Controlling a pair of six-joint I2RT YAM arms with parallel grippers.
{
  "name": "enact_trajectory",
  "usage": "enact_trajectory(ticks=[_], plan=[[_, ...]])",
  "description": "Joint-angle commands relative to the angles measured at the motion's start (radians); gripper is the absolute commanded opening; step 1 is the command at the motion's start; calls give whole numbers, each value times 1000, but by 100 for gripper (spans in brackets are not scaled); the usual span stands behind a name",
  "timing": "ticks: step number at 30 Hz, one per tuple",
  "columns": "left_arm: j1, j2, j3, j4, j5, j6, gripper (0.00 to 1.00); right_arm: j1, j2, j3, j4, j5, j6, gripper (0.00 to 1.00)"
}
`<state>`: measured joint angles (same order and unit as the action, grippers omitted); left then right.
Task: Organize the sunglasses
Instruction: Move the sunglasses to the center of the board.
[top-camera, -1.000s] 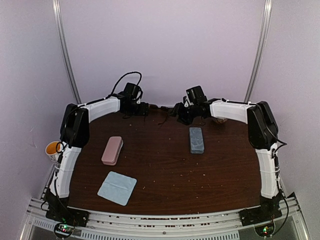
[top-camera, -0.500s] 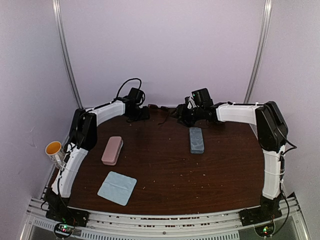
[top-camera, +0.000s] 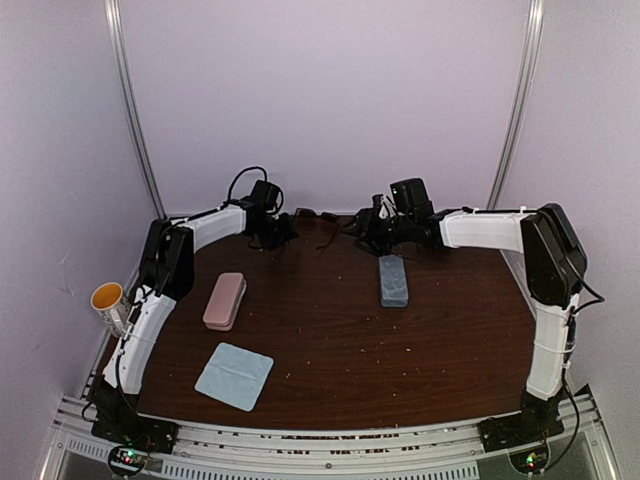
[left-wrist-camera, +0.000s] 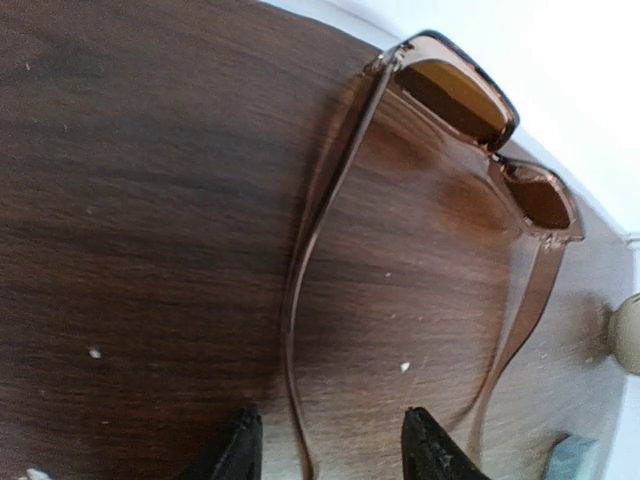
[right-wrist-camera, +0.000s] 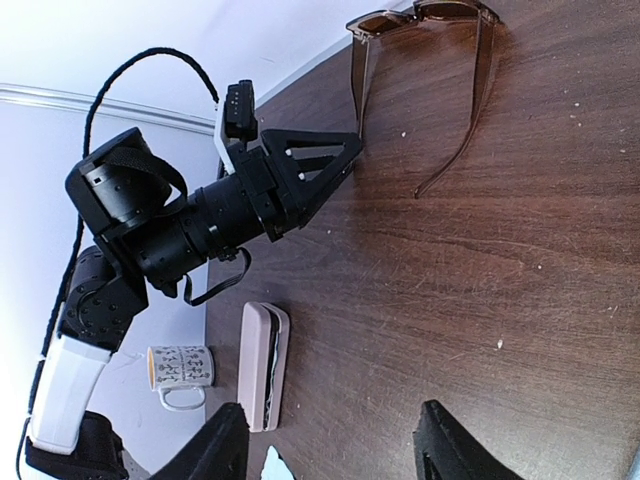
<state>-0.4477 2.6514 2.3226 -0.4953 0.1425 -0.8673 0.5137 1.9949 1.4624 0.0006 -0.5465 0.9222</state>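
Note:
The thin reddish-brown sunglasses (left-wrist-camera: 470, 130) lie unfolded at the table's back edge, lenses toward the wall. They also show in the top view (top-camera: 312, 214) and the right wrist view (right-wrist-camera: 425, 25). My left gripper (left-wrist-camera: 335, 450) is open, low over the table, with the end of one temple arm between its fingertips (left-wrist-camera: 240, 450). In the top view it (top-camera: 283, 232) sits just left of the glasses. My right gripper (right-wrist-camera: 335, 450) is open and empty, just right of them (top-camera: 358, 228). The chunky dark pair is not in view.
A pink case (top-camera: 224, 300) lies left of centre, slightly ajar in the right wrist view (right-wrist-camera: 262, 365). A grey-blue case (top-camera: 392, 280) lies right of centre. A light-blue cloth (top-camera: 234, 375) lies near the front left. A mug (top-camera: 107, 297) stands off the left edge.
The right gripper has risen slightly. The left gripper has dropped to the table beside the glasses. The glasses, cases and cloth have not moved.

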Motion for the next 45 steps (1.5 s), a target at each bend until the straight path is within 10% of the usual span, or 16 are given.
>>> enact_trajectory(ticks=[1,29,45], plan=[[7,51,12,79,110,-143,49,-5,-43,-10,26,-24,16,57],[23,35,-86,179,187,-272,3,-6,-53,39,-47,-32,-2,57],[-31,-269,-509,175,66,-10,0,-10,-89,34,-111,8,-71,57]])
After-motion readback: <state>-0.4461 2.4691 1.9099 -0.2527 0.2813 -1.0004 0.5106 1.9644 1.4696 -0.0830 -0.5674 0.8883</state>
